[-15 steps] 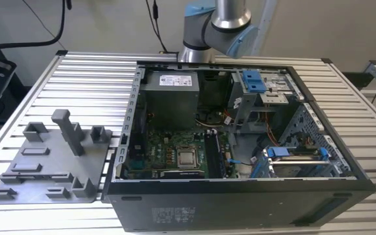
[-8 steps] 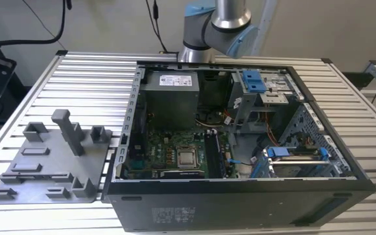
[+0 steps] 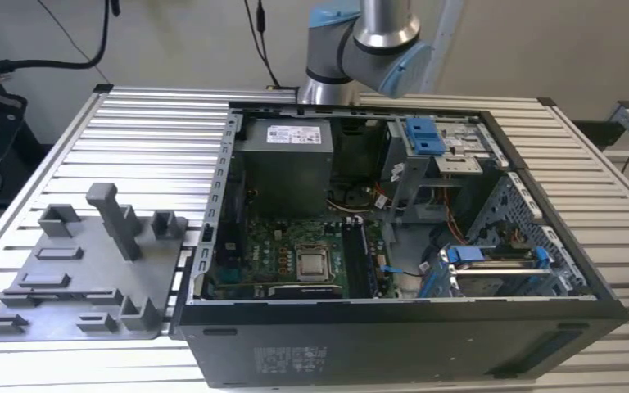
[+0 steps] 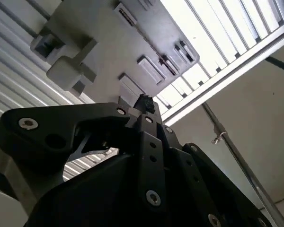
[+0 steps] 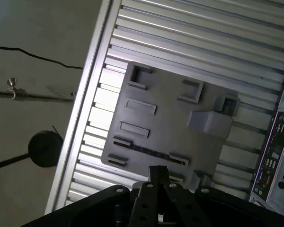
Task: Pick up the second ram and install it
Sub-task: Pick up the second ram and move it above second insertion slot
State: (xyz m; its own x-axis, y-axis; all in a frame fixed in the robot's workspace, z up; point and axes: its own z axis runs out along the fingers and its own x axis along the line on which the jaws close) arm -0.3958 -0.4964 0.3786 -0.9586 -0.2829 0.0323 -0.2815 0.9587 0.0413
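My gripper (image 5: 158, 174) hangs clenched, empty, over the tray (image 5: 170, 109) whose slot presents the ram (image 5: 149, 150) for grabbing

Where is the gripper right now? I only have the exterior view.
Observer: In both wrist views the gripper hangs above the grey fixture tray.
Operator: Is the second ram on that tray?
Observer: Yes. In the first wrist view the second ram is a thin dark stick, set on edge near one side of the tray.
Operator: Has it been picked up?
Observer: Not yet. It sits in the tray, apart from the gripper.
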